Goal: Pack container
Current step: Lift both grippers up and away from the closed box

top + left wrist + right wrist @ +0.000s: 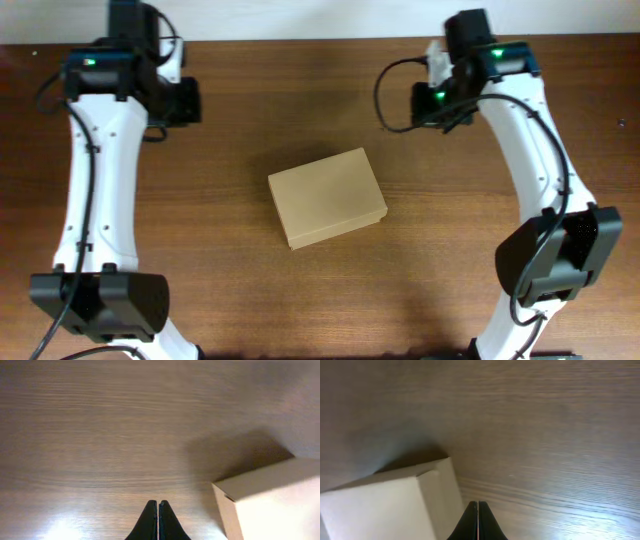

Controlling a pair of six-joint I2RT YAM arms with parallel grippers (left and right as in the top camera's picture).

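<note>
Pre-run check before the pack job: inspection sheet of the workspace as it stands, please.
Surface: brown wood-grain table; glare patches in both wrist views.
Job's things: container, a tan cardboard box with its lid down, mid-table and skewed to the table edges; nothing to pack is in view.
Clutter: nothing seen.
Grippers: left gripper shut and empty; right gripper shut and empty; neither touches the container.
Cables: black cable loops off the right arm; another runs along the left arm; neither reaches the container.
Surroundings: pale strip beyond the far table edge; nothing else seen.
</note>
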